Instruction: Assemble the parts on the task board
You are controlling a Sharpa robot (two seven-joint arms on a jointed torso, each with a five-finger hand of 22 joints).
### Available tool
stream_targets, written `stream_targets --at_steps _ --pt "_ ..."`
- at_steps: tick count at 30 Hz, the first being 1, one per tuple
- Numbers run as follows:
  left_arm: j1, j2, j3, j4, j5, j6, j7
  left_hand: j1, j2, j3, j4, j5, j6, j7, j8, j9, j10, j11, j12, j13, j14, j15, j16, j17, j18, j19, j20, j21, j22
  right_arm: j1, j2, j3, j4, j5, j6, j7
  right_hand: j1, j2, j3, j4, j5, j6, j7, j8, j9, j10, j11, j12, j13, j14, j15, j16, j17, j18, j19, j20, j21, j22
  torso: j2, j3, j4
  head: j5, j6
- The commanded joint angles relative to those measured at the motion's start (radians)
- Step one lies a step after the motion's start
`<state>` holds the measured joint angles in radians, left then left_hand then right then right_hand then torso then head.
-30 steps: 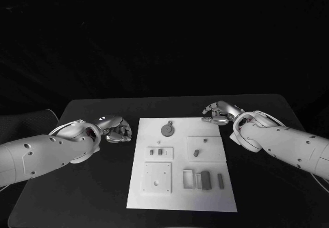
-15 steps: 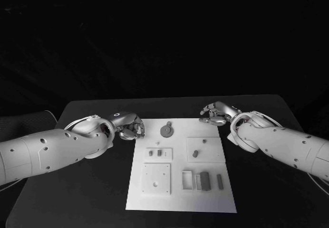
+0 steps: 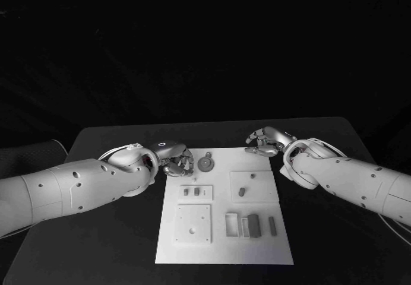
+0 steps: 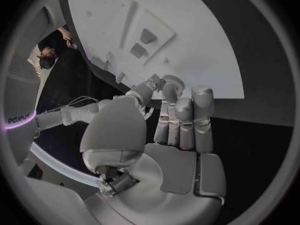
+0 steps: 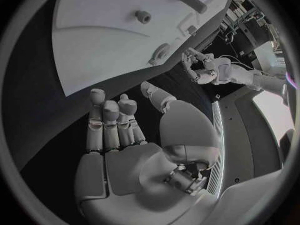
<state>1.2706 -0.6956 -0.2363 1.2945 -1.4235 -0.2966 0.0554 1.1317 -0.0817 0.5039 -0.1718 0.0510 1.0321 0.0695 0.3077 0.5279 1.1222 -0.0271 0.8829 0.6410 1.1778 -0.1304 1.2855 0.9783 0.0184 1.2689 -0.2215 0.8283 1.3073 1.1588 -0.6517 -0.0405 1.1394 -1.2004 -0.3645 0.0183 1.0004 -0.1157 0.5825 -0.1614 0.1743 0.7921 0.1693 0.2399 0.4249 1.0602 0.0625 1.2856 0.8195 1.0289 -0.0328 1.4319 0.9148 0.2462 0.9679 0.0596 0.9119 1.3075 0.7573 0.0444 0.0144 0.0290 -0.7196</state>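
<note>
The black table (image 3: 111,237) carries the white rectangular task board (image 3: 224,249) in its middle, lengthwise away from the robot, and the two white arms reach in to its far end from either side. On the board the small grey parts lie apart from one another: a round disc-shaped piece with a tab (image 3: 206,161) at the far end, two short pegs (image 3: 193,191) on a raised square left of centre, one oval peg (image 3: 243,192) on the square to their right, and a row of upright grey bars (image 3: 253,225) nearer the robot beside a plain square plate with a hole (image 3: 194,223). By this layout the assembly looks barely begun; nothing is visibly joined. The left hand (image 3: 176,161) hovers at the board's far left edge just beside the disc, fingers lying side by side and holding a small part between thumb and index finger. The right hand (image 3: 267,142) sits off the far right corner, fingers loosely together, empty
</note>
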Motion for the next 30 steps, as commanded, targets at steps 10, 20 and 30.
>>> stream_targets --at_steps 10,20,30 --pt "-0.015 0.029 0.0 -0.03 -0.029 0.062 -0.001 0.01 0.003 0.002 -0.009 0.005 -0.004 0.02 -0.011 -0.002 -0.007 0.006 -0.006 0.0 -0.003 0.001 -0.007 0.004 0.101 -0.005 -0.004 0.003 0.019 0.0 0.002 0.0 -0.001 -0.002 0.012 0.004 -0.011 0.001 0.0 0.005 0.004 0.0 0.01 0.005 -0.001 -0.005 0.003 0.005 -0.002 -0.002 -0.007 0.004 -0.001 0.016 0.002 -0.007 -0.005 0.008 0.0 -0.0004 0.0015 -0.009 -0.011" --pt "-0.019 0.039 0.0 -0.034 -0.029 0.07 0.002 0.01 0.001 0.0 -0.012 0.005 -0.006 0.021 -0.012 -0.003 -0.008 0.007 -0.005 0.001 -0.003 0.002 -0.007 0.004 0.102 -0.005 -0.004 0.003 0.019 0.0 0.004 0.0 0.0 -0.002 0.011 0.004 -0.01 0.001 0.0 0.005 0.004 0.0 0.01 0.005 -0.001 -0.005 0.003 0.005 -0.002 -0.003 -0.007 0.004 -0.002 0.016 0.001 -0.007 -0.005 0.008 -0.001 -0.002 0.0017 -0.01 -0.012" --pt "-0.019 0.039 0.0 -0.034 -0.029 0.081 0.005 0.011 0.002 0.0 -0.015 0.005 -0.006 0.022 -0.013 -0.002 -0.01 0.007 -0.004 0.002 -0.003 0.002 -0.007 0.005 0.102 -0.006 -0.003 0.003 0.019 0.0 0.005 0.0 0.0 -0.002 0.011 0.004 -0.01 0.0 0.001 0.004 0.004 0.0 0.01 0.004 -0.002 -0.005 0.003 0.005 -0.002 -0.003 -0.007 0.004 -0.002 0.016 0.001 -0.007 -0.005 0.008 -0.001 -0.0007 0.0022 -0.007 -0.016"
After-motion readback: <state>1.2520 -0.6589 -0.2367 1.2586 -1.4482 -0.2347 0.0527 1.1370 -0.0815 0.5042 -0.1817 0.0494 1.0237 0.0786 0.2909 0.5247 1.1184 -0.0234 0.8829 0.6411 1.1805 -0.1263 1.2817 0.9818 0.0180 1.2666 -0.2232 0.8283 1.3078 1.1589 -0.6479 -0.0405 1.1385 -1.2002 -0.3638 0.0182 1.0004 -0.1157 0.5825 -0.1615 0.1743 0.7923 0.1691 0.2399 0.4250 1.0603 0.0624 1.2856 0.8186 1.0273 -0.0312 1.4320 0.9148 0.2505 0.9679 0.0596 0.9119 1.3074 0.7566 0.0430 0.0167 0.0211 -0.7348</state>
